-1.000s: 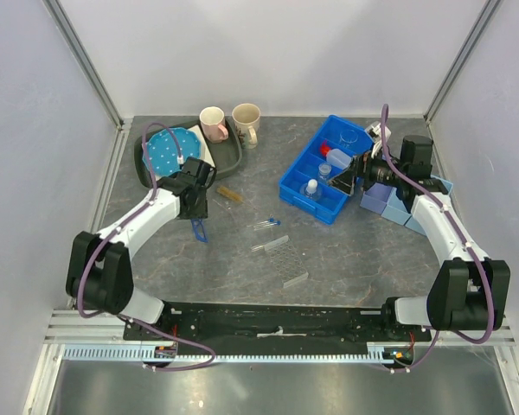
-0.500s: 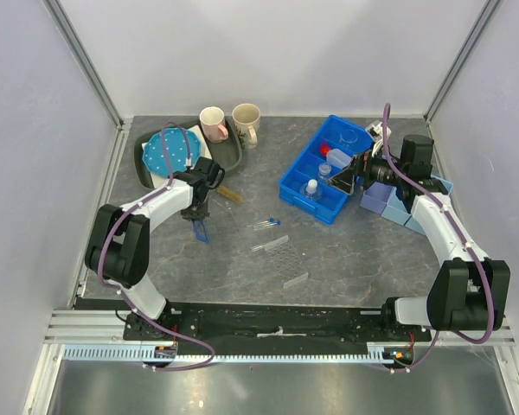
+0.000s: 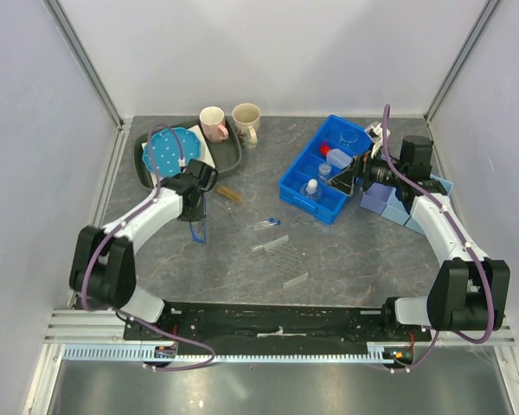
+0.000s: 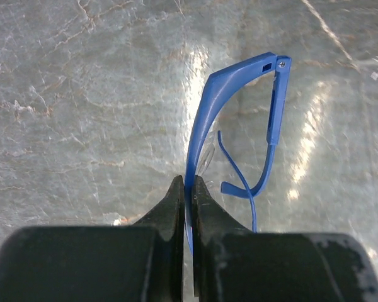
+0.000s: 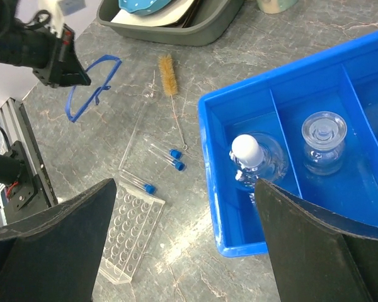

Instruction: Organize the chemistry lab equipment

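Note:
My left gripper [image 4: 188, 189] [image 3: 195, 210] is shut on the top bar of the blue-framed safety glasses [image 4: 236, 119] [image 3: 199, 232] [image 5: 91, 88], low over the table at the left. The tan bristle brush [image 3: 230, 194] [image 5: 167, 66] lies just to their right. Two blue-capped clear tubes [image 3: 266, 224] [image 5: 167, 156] lie mid-table, and a third [image 5: 138, 184] rests at the edge of the clear tube rack [image 5: 129, 236] [image 3: 281, 249]. The red-capped squeeze bottle [image 3: 333, 156] and a small clear beaker [image 3: 349, 137] sit in the blue bin. My right gripper [image 5: 186, 182] [image 3: 350, 173] hangs open above that bin's corner, holding nothing.
The blue divided bin [image 3: 304, 195] [image 5: 239, 245] also holds a white-capped flask [image 5: 249, 157] and a glass-stoppered bottle [image 5: 321, 141]. A grey tray [image 3: 233, 156] with a blue dotted plate [image 3: 169, 149] and two mugs [image 3: 213, 123] stand at the back left. Small bins [image 3: 381, 201] sit far right.
My left jaws have closed onto the glasses' frame, and the left arm's elbow swung in and back out. The right arm has not moved.

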Robot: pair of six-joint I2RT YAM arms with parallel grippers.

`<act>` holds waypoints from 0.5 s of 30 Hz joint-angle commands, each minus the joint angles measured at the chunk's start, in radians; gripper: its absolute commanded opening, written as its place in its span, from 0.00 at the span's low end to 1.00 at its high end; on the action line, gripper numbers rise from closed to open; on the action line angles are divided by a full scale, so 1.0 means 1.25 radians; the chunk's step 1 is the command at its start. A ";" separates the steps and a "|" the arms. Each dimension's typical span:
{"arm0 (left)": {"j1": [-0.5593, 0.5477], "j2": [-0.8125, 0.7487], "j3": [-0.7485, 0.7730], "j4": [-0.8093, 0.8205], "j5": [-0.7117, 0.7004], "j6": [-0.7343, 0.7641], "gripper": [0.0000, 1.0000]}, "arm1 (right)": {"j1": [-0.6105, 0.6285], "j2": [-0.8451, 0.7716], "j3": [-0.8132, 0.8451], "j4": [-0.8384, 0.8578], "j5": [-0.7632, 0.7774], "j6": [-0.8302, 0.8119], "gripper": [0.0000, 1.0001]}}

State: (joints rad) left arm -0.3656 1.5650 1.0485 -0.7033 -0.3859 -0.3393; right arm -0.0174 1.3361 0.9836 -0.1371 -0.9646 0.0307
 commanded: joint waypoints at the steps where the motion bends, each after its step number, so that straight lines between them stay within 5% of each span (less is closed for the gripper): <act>1: 0.003 -0.149 -0.040 0.019 0.075 -0.022 0.02 | 0.038 -0.018 0.006 -0.001 -0.030 -0.037 0.98; 9: -0.002 -0.393 -0.116 0.119 0.297 -0.106 0.02 | 0.302 0.061 0.163 -0.246 0.112 -0.182 0.98; 15: -0.077 -0.476 -0.152 0.216 0.274 -0.277 0.02 | 0.462 0.097 0.276 -0.273 0.262 -0.152 0.98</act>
State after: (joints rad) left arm -0.4053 0.9958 0.8829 -0.5617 -0.0681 -0.5083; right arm 0.4862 1.4475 1.2297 -0.4381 -0.7742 -0.1497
